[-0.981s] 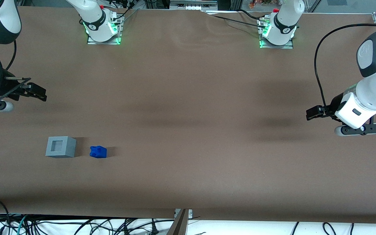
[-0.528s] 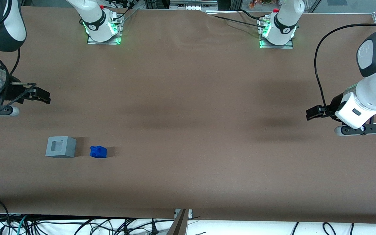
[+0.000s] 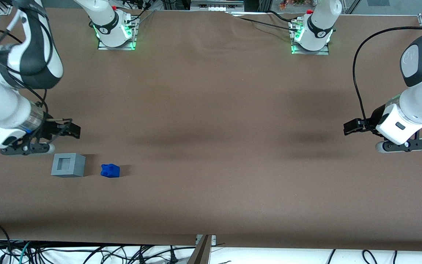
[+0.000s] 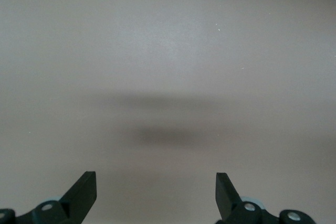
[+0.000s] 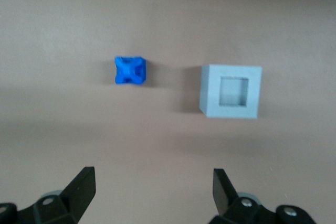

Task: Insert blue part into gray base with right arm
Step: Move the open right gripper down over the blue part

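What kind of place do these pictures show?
Likely a robotics lab bench: a brown-covered table with bolted arm bases, loose cables at its edge, and the right arm's open tool above the gray base.

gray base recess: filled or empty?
Empty. The gray base shows a bare recess; the blue part sits apart beside it, gripper open above the table.

— How many parts are counted on the table [image 3: 211, 110]?
— One blue part [image 3: 110, 171] and one gray base [image 3: 68, 165], lower left of the frame.
— And grippers?
— One working gripper [image 3: 72, 131], seen with fingers spread apart.
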### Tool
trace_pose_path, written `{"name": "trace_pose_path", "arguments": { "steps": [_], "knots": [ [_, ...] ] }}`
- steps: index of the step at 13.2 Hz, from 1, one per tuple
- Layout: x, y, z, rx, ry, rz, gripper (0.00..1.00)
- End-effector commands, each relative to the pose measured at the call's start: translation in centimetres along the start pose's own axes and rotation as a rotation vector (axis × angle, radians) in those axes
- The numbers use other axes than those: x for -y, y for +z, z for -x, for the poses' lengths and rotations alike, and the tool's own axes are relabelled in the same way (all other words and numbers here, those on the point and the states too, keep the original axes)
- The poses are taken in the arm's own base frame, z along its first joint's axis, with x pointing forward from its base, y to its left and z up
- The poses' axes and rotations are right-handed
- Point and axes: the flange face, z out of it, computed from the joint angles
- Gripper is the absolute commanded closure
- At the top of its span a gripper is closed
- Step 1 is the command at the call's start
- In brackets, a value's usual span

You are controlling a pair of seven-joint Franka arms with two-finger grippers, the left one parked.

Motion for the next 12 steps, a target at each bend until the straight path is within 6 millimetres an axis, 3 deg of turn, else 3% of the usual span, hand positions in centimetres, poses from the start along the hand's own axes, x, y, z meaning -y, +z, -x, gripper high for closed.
{"name": "trace_pose_path", "arguments": {
  "steps": [1, 3, 5, 12],
  "knots": [
    [1.0, 3.1, -3.1, -0.039, 0.0, -0.008, 0.01],
    [1.4, 6.3, -4.9, -0.092, -0.006, -0.012, 0.01],
    [3.2, 9.2, -6.5, -0.125, 0.001, -0.018, 0.01],
    [4.8, 17.0, -7.6, -0.122, 0.046, -0.067, 0.01]
  ]
}}
